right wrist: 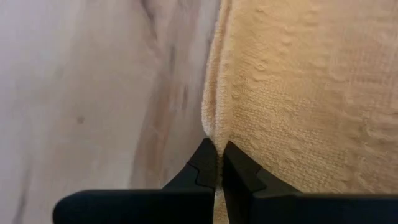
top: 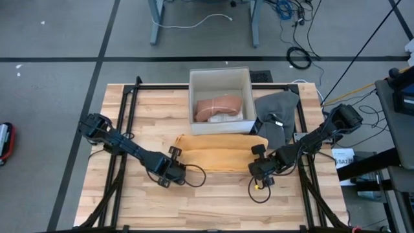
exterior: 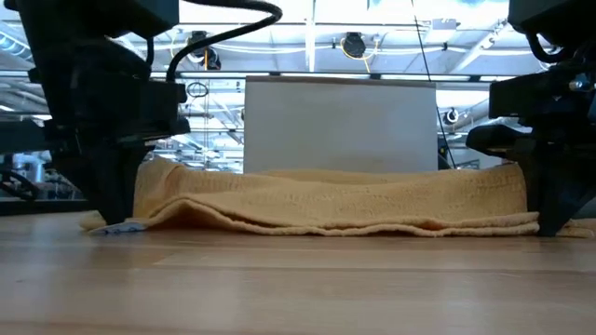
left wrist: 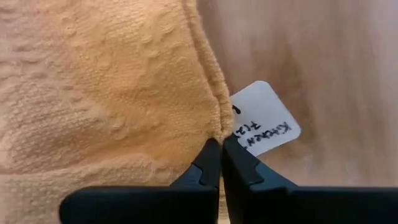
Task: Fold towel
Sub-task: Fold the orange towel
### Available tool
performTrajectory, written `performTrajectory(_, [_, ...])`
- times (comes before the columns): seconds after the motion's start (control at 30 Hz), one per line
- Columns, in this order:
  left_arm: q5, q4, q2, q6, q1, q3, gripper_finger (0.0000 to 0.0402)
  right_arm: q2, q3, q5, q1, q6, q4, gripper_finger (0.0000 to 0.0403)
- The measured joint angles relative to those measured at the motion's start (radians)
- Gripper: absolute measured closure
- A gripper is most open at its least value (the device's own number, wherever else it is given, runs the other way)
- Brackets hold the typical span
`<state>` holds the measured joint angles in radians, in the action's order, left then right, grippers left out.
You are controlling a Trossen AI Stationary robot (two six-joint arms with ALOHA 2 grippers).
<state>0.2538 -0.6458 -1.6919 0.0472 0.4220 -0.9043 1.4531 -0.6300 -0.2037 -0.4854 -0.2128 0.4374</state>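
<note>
1. On the left of the wooden table (top: 213, 200), the left arm reaches in from the table's left edge. Its left gripper (top: 173, 169) sits low at the near-left corner of the yellow towel (top: 217, 152).

2. The left wrist view shows the left gripper's two dark fingers (left wrist: 208, 163) pressed together, pinching the towel's hemmed edge between their tips. A small white handwritten tag (left wrist: 264, 127) pokes out beside the hem, right next to the fingertips.

3. The yellow towel lies across the middle of the table as a long band running left to right, with a fold line visible along its length. In the low view it rests on the wood in soft layers, slightly raised towards each end where the grippers meet it.

4. Behind the towel, at the far middle of the table, stands a white box (top: 220, 77) holding a pinkish folded cloth (top: 218, 107). Just right of the box, a grey cloth (top: 278, 110) lies crumpled on the table.

5. On the right, the right arm comes in from the table's right edge. Its right gripper (top: 262, 169) sits low at the near-right corner of the towel.

6. The right wrist view shows the right gripper's fingers (right wrist: 208, 163) closed tight on the towel's edge, with bare wood alongside.
</note>
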Motion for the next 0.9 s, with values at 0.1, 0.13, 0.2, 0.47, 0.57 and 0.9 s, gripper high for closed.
performTrajectory(0.1, [0.038, -0.081, 0.004, 0.000, 0.009, -0.051, 0.0400, -0.025, -0.005, 0.004, -0.005, 0.009, -0.002, 0.0401])
performTrajectory(0.13, [0.052, -0.107, 0.005, 0.000, 0.014, -0.076, 0.0400, -0.036, -0.014, 0.003, -0.007, 0.012, 0.008, 0.0401])
performTrajectory(0.2, [0.072, -0.184, 0.007, 0.001, 0.024, -0.114, 0.0400, -0.063, -0.038, 0.000, -0.013, 0.027, 0.019, 0.0401])
performTrajectory(0.47, [0.149, -0.456, 0.008, 0.040, 0.066, -0.297, 0.0401, -0.193, -0.211, -0.050, -0.077, 0.072, 0.190, 0.0402])
performTrajectory(0.57, [0.223, -0.579, 0.009, 0.057, 0.088, -0.399, 0.0401, -0.228, -0.307, -0.082, -0.109, 0.086, 0.297, 0.0402])
performTrajectory(0.9, [0.558, -0.921, 0.010, 0.105, 0.159, -0.833, 0.0401, -0.297, -0.712, -0.136, -0.165, 0.187, 0.570, 0.0403])
